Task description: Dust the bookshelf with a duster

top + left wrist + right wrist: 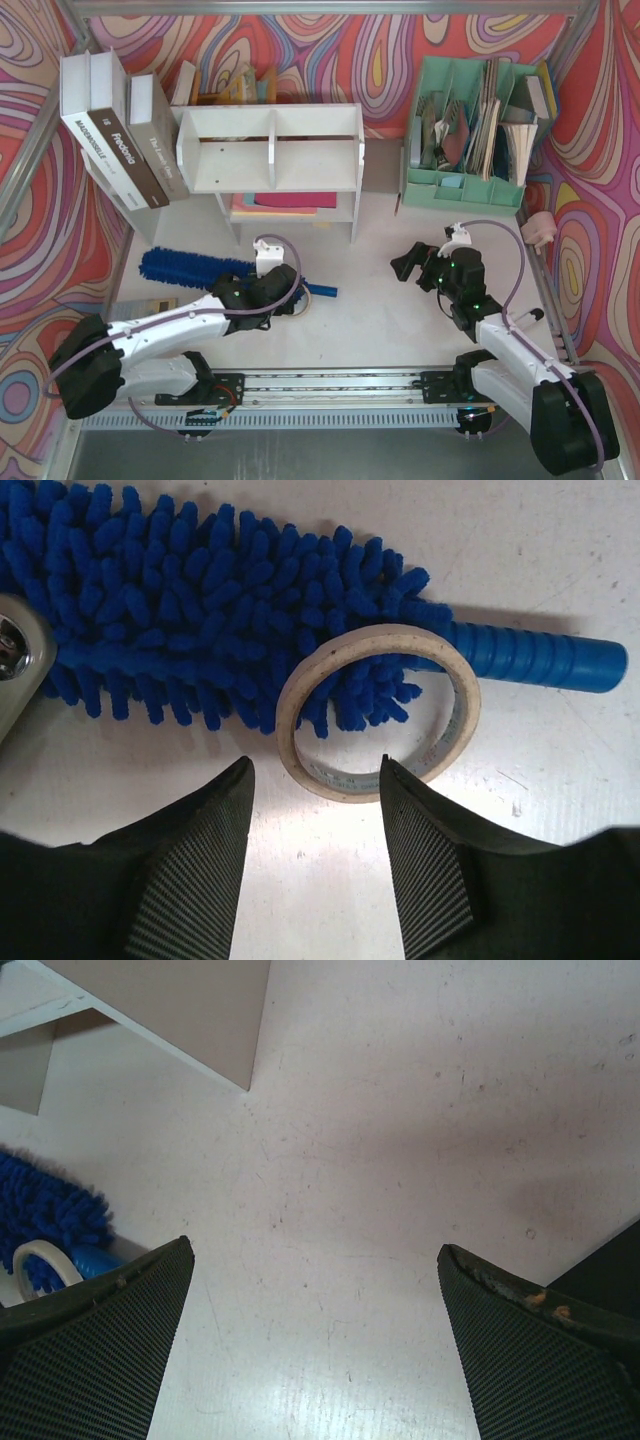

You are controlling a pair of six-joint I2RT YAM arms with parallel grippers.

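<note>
Tabletop layout before the pick-up. The duster (190,266) lies flat on the table (380,320) just in front of the white bookshelf (300,120), which stands at the back of the scene. Its long axis runs left to right, with the shaggy blue brush head to the left and the thin handle (540,660) pointing right. The left gripper (285,290) hovers over the place where brush meets handle, and is much the nearer of the two. In the left wrist view its fingers (195,860) stand part-way apart and hold nothing. The duster lies crosswise just beyond the fingertips. A tape roll (380,640) sits between the fingertips and the duster, with its far rim over the bristles and the start of the handle, so a straight reach would likely meet the roll first. Further right, the right gripper (403,265) hangs over bare table, well apart from the handle tip, with its fingers spread wide and empty. Not resolved: whether the roll leans on the duster or only overlaps it; the join of brush and handle, which the left gripper covers in the top view; the brush head's left end, cut off in the left wrist view; and a pale object at that view's left edge.
</note>
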